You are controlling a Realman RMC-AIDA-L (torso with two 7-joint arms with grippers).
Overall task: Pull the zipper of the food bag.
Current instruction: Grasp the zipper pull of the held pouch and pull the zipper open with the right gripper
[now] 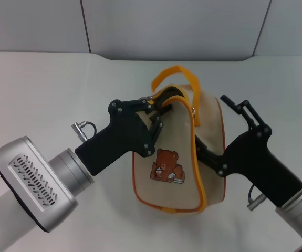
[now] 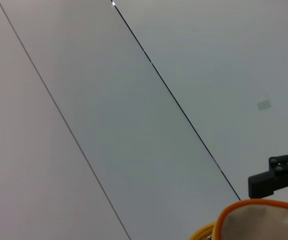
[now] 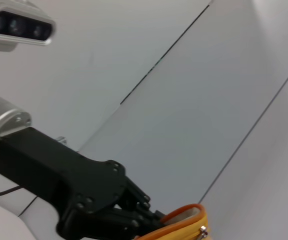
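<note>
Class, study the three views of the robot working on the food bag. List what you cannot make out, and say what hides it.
- Part of the bag's top edge: head view, hidden behind the left gripper.
- Grip of the right gripper: head view, its near finger lies against the food bag, the other sticks up behind it.
- Most of the bag: left wrist view, cut off by the frame's edge.

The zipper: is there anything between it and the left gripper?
Nothing visible stands between. In the head view the left gripper is already at the top edge of the food bag, beside the orange handle. The zipper pull itself is in sight to the gripper's right.
</note>
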